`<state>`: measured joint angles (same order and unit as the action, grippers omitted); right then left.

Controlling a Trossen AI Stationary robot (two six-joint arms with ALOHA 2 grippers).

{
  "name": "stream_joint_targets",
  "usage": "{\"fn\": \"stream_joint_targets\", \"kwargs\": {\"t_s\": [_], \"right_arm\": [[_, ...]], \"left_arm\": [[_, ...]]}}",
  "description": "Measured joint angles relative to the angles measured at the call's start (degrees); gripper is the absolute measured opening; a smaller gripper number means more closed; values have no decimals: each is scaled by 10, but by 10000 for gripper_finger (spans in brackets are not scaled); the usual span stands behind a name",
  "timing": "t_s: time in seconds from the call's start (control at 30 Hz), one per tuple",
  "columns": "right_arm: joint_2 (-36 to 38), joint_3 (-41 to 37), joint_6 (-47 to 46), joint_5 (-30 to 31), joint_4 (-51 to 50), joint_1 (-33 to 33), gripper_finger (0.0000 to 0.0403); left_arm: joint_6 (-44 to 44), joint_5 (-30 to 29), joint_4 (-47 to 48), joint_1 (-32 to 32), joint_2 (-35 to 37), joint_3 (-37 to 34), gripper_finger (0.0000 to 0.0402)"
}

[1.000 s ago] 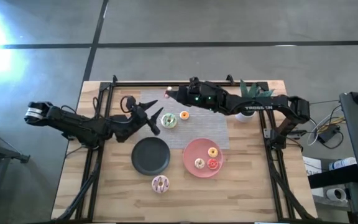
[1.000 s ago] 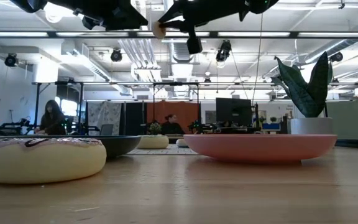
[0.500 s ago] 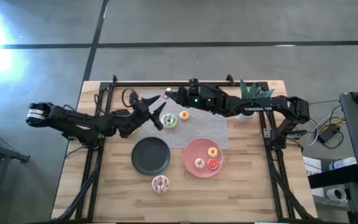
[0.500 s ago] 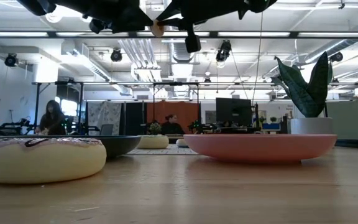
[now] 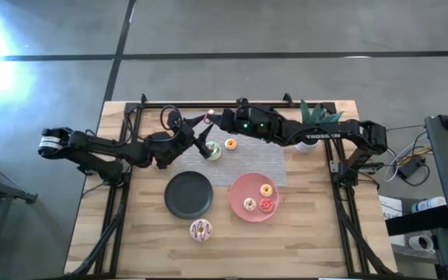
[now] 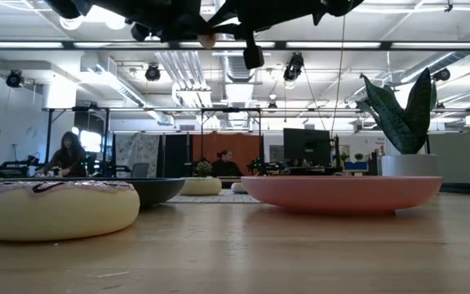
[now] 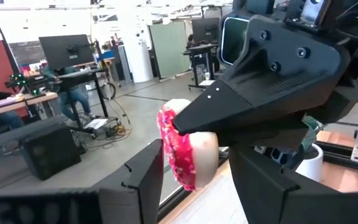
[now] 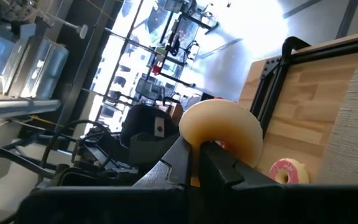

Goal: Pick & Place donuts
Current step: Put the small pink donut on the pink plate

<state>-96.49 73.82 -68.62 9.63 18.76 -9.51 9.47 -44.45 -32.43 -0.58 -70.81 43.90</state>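
My right gripper is shut on a pink-iced donut high above the table's far middle; the donut also shows in the left wrist view and the low view. My left gripper is open, its two fingers standing on either side of that donut; I see no touch. A green donut and a small orange one lie on the grey mat. A white dark-drizzled donut lies near the front edge. Three small donuts lie on the pink plate. My right gripper pinches the pink-iced donut's ring between its two fingers, at one side of the ring. The fingers come about level from the table's right. The donut is clear of the table and stands on edge, its pink icing facing sideways.
An empty black plate sits left of the pink plate. A potted plant stands at the far right behind my right arm. Black frame rails run along both table sides. People sit in the room beyond.
My left gripper has moved toward the table's right and far edges, up to the pink-iced donut held by my right gripper, and now has its open fingers around it. My right gripper and the donut have stayed where they were.
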Motion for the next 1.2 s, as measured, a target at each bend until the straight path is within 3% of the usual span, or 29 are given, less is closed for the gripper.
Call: {"fn": "stream_joint_targets", "kwargs": {"t_s": [0.17,0.37,0.57,0.73,0.87,1.03,1.1,1.2], "right_arm": [[0,0,16,-1,0,1,13],[0,0,16,-4,-9,1,21],[2,1,17,-7,-12,1,85],[11,1,30,-40,-34,0,146],[40,1,64,-84,-129,-4,184],[114,0,119,-76,-321,-4,207],[146,0,134,-52,-383,-2,210],[194,0,138,-7,-454,6,210]], "left_arm": [[-5,0,35,0,0,0,138],[-5,0,46,0,0,0,73],[7,0,49,0,0,4,9],[15,0,54,1,0,4,5],[16,-7,63,1,2,4,5],[40,-10,109,-2,3,4,5],[43,26,143,-4,4,4,5],[46,130,193,-14,-6,4,5]]}}
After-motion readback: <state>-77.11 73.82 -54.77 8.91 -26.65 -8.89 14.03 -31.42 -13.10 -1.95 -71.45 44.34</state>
